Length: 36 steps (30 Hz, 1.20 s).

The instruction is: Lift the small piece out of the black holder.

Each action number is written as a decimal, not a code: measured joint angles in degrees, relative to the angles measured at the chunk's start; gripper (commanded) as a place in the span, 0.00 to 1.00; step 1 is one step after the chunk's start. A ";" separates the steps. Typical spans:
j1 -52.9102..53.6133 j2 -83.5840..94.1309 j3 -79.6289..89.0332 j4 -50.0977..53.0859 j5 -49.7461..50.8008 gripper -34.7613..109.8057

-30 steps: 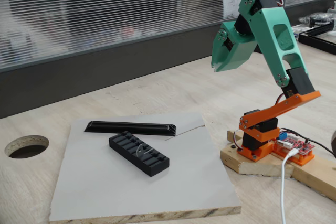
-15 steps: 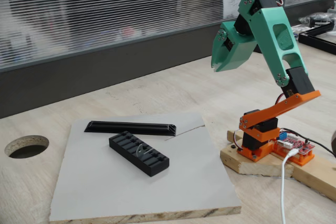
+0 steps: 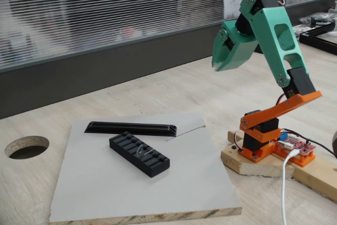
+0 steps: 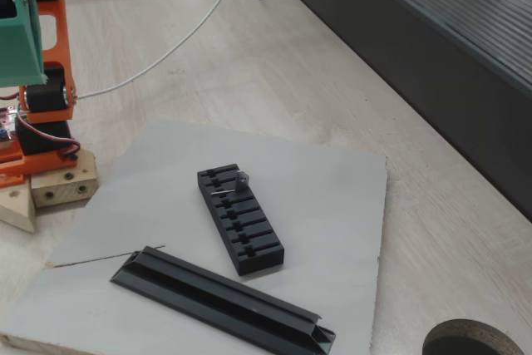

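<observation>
The bench is pale wood, with a round hole cut through it near the left edge of this fixed view. On it lies a light-grey board, and to the board's right the green arm stands on its orange base, folded up high.

On the board lie two black things. The longer, thinner channel strip lies toward the far edge in that view. Just beside it, apart from it, lies the black holder, a slotted block set at a slant. The small piece sits in a slot near one end of the holder, sticking up a little above the top; in the other fixed view it is a faint light fleck.

The hand hangs in the air, pointing down, well apart from the holder and above bare bench. It holds nothing and touches nothing. Its fingers look close together at the tip, and they are shut.

By my reading the task is at its start: the approach is not yet made. The next move calls for a long reach out and down over the board, fingers parted narrowly to straddle the tab without catching the slot walls.
</observation>
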 measured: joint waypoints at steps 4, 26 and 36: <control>0.00 0.00 0.00 0.00 0.00 0.31; 0.00 0.00 0.00 0.00 -0.18 0.31; 0.09 -6.86 0.00 0.00 -0.18 0.31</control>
